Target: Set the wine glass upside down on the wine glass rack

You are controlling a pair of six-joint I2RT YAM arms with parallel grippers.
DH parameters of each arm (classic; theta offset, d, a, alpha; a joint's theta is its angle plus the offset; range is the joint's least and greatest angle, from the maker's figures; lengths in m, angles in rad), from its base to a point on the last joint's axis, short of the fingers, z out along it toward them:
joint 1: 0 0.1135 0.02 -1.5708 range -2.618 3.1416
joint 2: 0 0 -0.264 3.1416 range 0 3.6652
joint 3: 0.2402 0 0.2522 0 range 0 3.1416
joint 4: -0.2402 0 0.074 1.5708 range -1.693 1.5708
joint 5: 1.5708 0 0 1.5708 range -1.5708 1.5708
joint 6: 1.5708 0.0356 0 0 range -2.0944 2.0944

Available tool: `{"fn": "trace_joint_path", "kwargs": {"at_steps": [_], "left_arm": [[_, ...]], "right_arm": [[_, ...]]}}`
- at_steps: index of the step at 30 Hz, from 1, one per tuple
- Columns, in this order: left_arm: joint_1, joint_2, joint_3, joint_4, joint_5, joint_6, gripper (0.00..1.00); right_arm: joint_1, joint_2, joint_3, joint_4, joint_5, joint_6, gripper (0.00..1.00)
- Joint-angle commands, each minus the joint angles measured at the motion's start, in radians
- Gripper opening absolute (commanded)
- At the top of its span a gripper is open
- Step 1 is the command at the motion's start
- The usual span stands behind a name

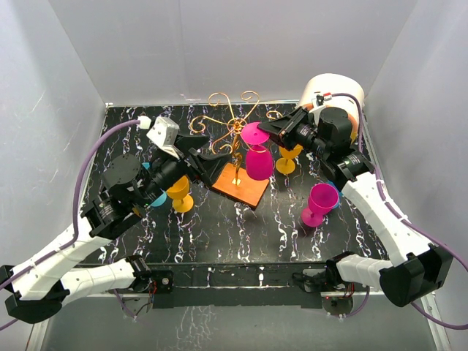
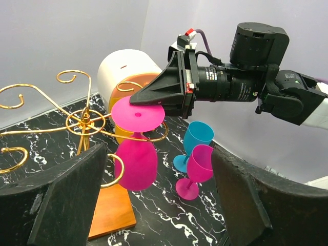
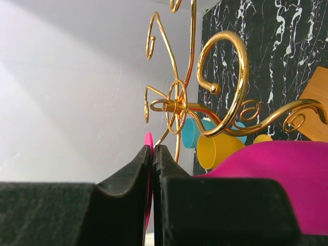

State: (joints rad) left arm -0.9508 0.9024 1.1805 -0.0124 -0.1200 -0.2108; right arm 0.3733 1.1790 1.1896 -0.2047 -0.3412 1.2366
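A magenta wine glass (image 1: 259, 162) hangs upside down beside the wine glass rack (image 1: 234, 117), a gold wire stand on an orange-brown wooden base (image 1: 245, 189). My right gripper (image 1: 268, 130) is shut on the edge of the glass's flat foot (image 2: 138, 114). The foot lies just above a curled rack arm (image 2: 154, 137), and the bowl (image 2: 136, 161) hangs below it. In the right wrist view the gripper (image 3: 152, 151) pinches the thin foot (image 3: 148, 141). My left gripper (image 1: 208, 164) stands open and empty high up by the rack's curled arms, its fingers (image 2: 66, 200) wide apart.
Upright magenta (image 1: 319, 203) and blue (image 1: 335, 196) glasses stand at the right, with a yellow one (image 1: 287, 157) behind them. Another yellow glass (image 1: 179, 194) and a blue one (image 1: 156, 199) sit under the left arm. A white cylinder (image 1: 329, 93) fills the back right corner.
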Motion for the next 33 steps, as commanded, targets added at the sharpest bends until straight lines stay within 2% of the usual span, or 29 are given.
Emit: {"fn": "trace_joint_path", "kwargs": {"at_steps": [1,21,33], "left_arm": [[0.004,-0.033,0.038,0.011,-0.022,0.005,0.81],[0.003,-0.030,0.037,-0.001,-0.052,0.013,0.83],[0.004,-0.010,0.047,0.003,-0.054,0.011,0.83]], "right_arm": [[0.002,-0.014,0.066,0.023,-0.055,-0.028,0.00],[0.002,-0.027,0.087,-0.035,-0.146,-0.077,0.00],[0.003,-0.085,0.082,-0.093,-0.084,-0.061,0.00]]}}
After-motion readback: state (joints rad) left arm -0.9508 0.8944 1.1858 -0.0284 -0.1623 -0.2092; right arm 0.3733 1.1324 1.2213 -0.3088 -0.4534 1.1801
